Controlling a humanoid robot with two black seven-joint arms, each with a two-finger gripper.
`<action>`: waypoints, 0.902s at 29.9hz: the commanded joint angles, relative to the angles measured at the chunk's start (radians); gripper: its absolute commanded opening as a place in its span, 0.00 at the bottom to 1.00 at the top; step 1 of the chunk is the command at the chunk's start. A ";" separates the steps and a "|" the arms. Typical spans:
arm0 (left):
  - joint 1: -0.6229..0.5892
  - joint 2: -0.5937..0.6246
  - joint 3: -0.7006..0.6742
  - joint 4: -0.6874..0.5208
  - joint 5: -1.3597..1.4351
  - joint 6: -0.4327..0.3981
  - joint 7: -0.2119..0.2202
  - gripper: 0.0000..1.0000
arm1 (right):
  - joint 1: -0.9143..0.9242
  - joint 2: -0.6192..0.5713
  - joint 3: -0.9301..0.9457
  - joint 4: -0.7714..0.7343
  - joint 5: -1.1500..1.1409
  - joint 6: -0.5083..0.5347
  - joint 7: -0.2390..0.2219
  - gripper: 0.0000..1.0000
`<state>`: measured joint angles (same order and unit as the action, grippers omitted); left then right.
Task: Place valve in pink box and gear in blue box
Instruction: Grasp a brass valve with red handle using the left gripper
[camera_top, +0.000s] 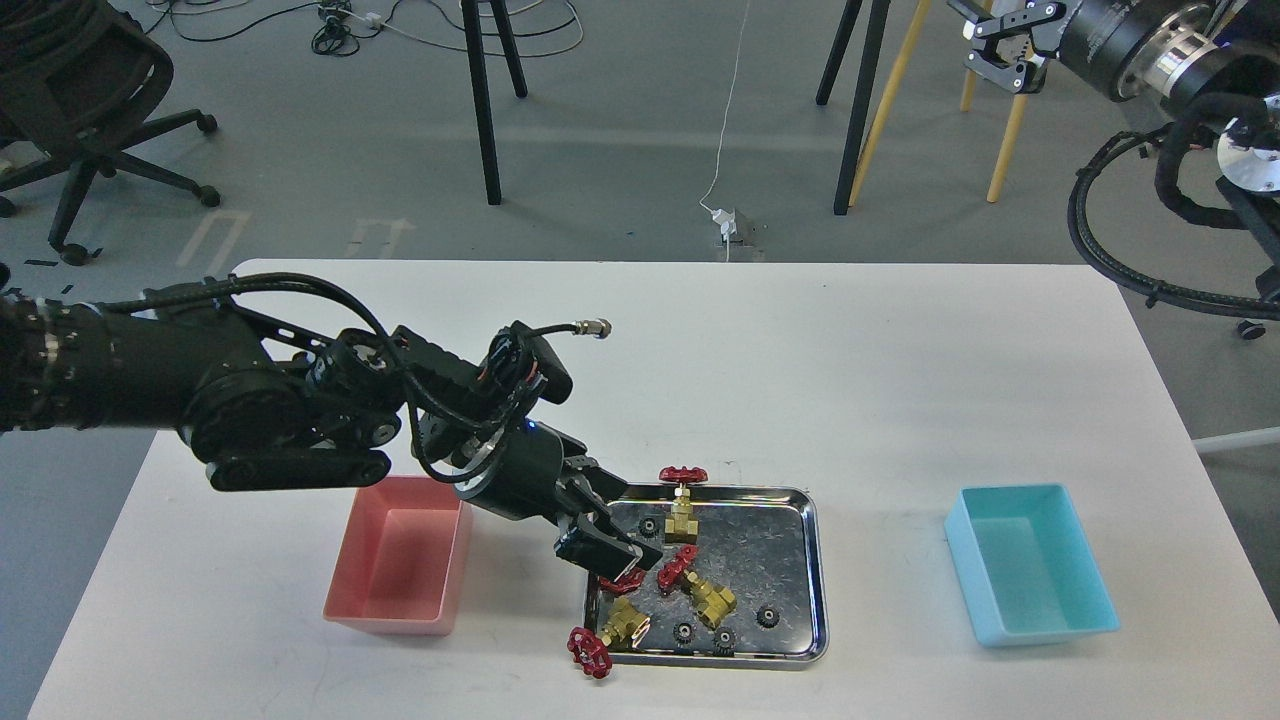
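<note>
Room: grey floor beyond the white table (700, 330), with an office chair (70, 110) far left, dark stand legs (485, 100) and a white cable (725, 130) trailing to a plug.
Steel tray (815, 570): sits near-centre on the table, between the two bins, so either arm can reach the parts from its own side.
Pink box (400, 560): just left of the tray, nothing in it; no valve delivered yet.
Blue box (1030, 560): well right of the tray, also with nothing inside.
Valves: one lying valve (683, 500) at the tray's far edge, one lying valve (700, 590) mid-tray, one corner valve (610, 635) at the near-left corner with its red handwheel (590, 652) hanging over the rim.
Fourth valve: only a red wheel (625, 580) shows, right under the left gripper's tips.
Gears: small black gears (768, 616) scattered on the tray floor, mostly near side; none lifted.
Left gripper (610, 555): angled down into the tray's left end, over that red wheel. Its dark fingers merge, but they stand wide open and do not hold the wheel.
Right gripper (1000, 50): raised far right, well off the table, fingers parted, holding nothing; probably parked to keep clear.
Step in hand: likely picking a valve for the pink box.
</note>
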<state>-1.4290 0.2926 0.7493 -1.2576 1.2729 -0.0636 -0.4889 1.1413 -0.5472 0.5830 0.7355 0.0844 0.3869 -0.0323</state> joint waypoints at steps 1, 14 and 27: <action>0.039 -0.030 0.013 0.030 0.002 0.027 0.000 0.95 | -0.003 -0.010 0.000 -0.001 0.000 0.001 0.000 1.00; 0.160 -0.063 0.010 0.152 0.045 0.074 0.000 0.88 | -0.008 -0.008 -0.003 0.005 0.000 0.001 0.000 1.00; 0.168 -0.059 0.019 0.171 0.048 0.091 0.000 0.50 | -0.023 -0.008 -0.002 0.008 0.000 0.001 0.000 1.00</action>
<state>-1.2590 0.2314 0.7651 -1.0919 1.3202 0.0271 -0.4887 1.1179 -0.5538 0.5810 0.7455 0.0844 0.3882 -0.0323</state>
